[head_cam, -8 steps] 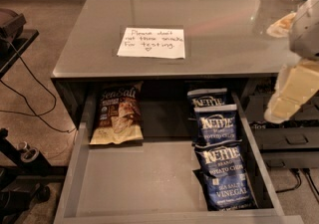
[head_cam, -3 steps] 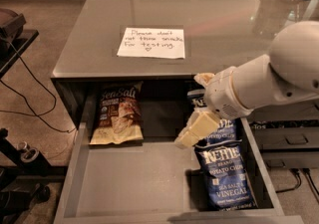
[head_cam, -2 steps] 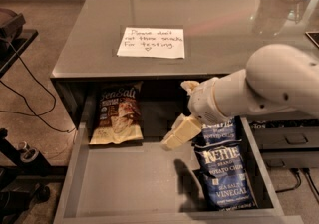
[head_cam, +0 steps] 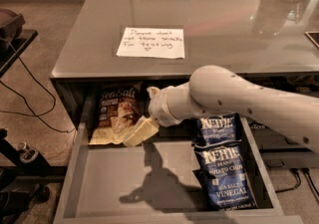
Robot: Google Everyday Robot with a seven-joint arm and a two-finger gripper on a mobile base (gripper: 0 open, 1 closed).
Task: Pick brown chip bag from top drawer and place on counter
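Glossy grey flat counter [head_cam: 209, 24]: destination, above. Wide shallow grey metal top drawer [head_cam: 129, 178]: pulled out. Crinkly brown-and-cream chip bag [head_cam: 115, 113]: flat at left rear, long axis front-to-back, dark top toward the counter. My cream gripper [head_cam: 141, 131] sits at its lower right corner (grip state: cannot tell). I should grasp across the short axis, not the corner alone.

Open drawer [head_cam: 99, 168]: bare floor at its front left and middle is free, blue chip bags [head_cam: 223, 170] fill its right side, the brown bag [head_cam: 114, 111] lies back left with the gripper [head_cam: 140, 131] just beside it, and the arm [head_cam: 239, 96] crosses its back right.
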